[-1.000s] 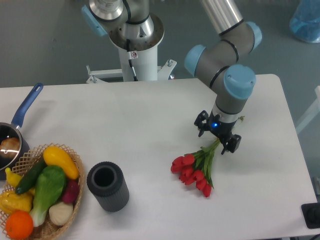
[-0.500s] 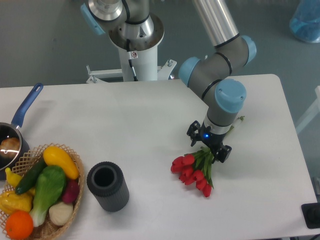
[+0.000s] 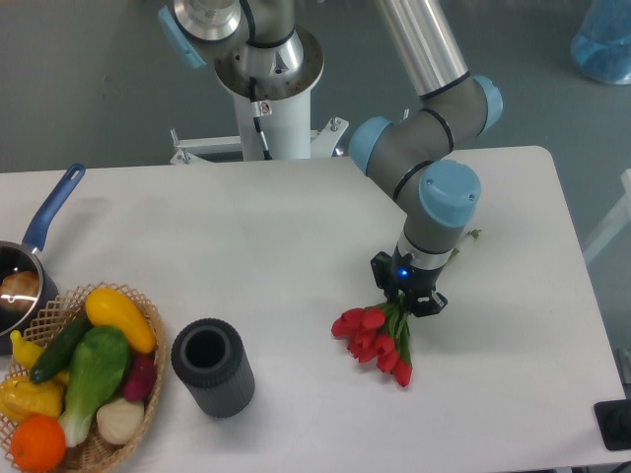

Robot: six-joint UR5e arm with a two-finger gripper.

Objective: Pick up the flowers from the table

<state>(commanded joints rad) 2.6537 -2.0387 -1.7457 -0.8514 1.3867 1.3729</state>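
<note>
Since a second ago, the gripper (image 3: pixel 406 294) has been narrowing and is now pinching the green stems of the flowers (image 3: pixel 375 340), which are lying on the table (image 3: pixel 246 256), well right of the dark cylinder (image 3: pixel 212 367).

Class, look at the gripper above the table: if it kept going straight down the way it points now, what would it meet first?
Most likely the flowers: the gripper points down over their green stems, with the white table beneath. Its exact height is unclear from this single view.
</note>
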